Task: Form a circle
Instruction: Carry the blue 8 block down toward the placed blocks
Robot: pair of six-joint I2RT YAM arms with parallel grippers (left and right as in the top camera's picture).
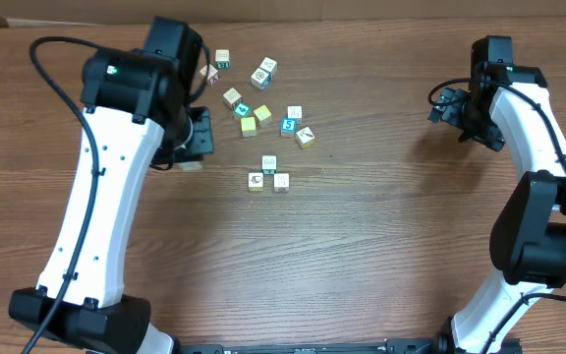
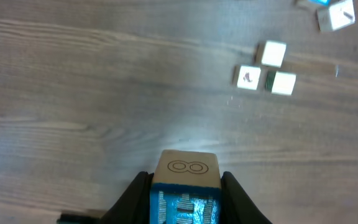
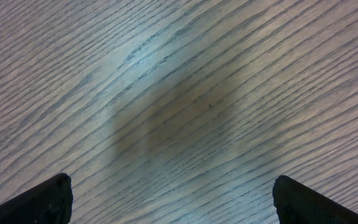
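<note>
Wood-grain table (image 1: 381,246), two arms over it, toy cubes toward the far middle; one cube off the table in a grip.

Left gripper (image 2: 185,196) is clamped on a blue-sided cube (image 2: 186,168), one finger on each flank; the tan top face carries a figure-eight outline, and the blue front face has white marks I cannot read. The circle (image 1: 269,168) is so far three whitish cubes in a tight triangle, one at the back and two side by side in front, lying on the table well apart from the held cube and to its right. The loose scatter (image 1: 261,113) of white, yellow and teal cubes sits farther back. Right gripper (image 3: 171,179) stands spread wide over bare wood at the right side, nothing between its fingers.
</note>
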